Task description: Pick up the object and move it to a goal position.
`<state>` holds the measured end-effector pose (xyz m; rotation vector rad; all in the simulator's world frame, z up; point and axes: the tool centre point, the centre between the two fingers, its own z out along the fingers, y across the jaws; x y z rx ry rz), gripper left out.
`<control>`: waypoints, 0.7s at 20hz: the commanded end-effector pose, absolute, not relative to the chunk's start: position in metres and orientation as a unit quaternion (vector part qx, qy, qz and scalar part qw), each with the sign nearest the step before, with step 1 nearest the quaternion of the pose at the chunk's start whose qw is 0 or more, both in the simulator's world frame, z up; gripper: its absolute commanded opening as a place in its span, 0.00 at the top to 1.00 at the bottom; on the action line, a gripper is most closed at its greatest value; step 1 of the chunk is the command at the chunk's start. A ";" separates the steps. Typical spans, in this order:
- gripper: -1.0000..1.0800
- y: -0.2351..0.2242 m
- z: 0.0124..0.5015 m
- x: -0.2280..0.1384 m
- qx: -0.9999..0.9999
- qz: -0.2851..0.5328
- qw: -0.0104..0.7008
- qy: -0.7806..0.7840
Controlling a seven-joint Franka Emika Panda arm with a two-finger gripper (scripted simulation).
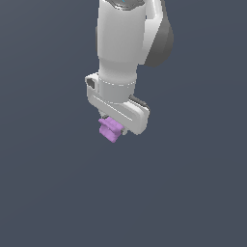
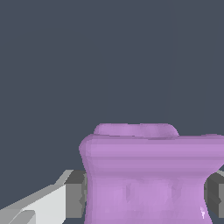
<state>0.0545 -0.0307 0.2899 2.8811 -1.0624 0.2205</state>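
- Exterior view: the white Panda arm hangs down into the frame, and its claw (image 1: 116, 124) pinches the small light-purple blocky piece with notched edges (image 1: 110, 129), which sticks out just below the white claw housing.
- Nothing but flat dark grey-blue shows around the piece, with no shadow or edge touching it. I judge it is lifted clear of the worktop (image 1: 193, 202), though the render gives no firm cue.
- By my reading, the pick-up step is done and the carry to the goal is in hand. No goal marker shows in this view, so where it lies cannot be told.
- Wrist view: the purple piece (image 2: 148, 175) fills the lower part of the picture, very close to the camera. It has a waisted outline and a rounded ridge on its far side.
- A dark grey finger pad (image 2: 75, 194) presses one flank, and a second pad touches the opposite flank at the picture's edge. The piece sits between the two, squarely in the claw (image 2: 146, 197).
- The next move calls for a steady carry with the pinch kept firm. The waisted flanks give the pads little flat face, so a jolt could twist the piece.
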 end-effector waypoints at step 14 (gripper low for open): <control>1.00 0.033 0.440 0.086 0.936 0.114 0.050 -0.329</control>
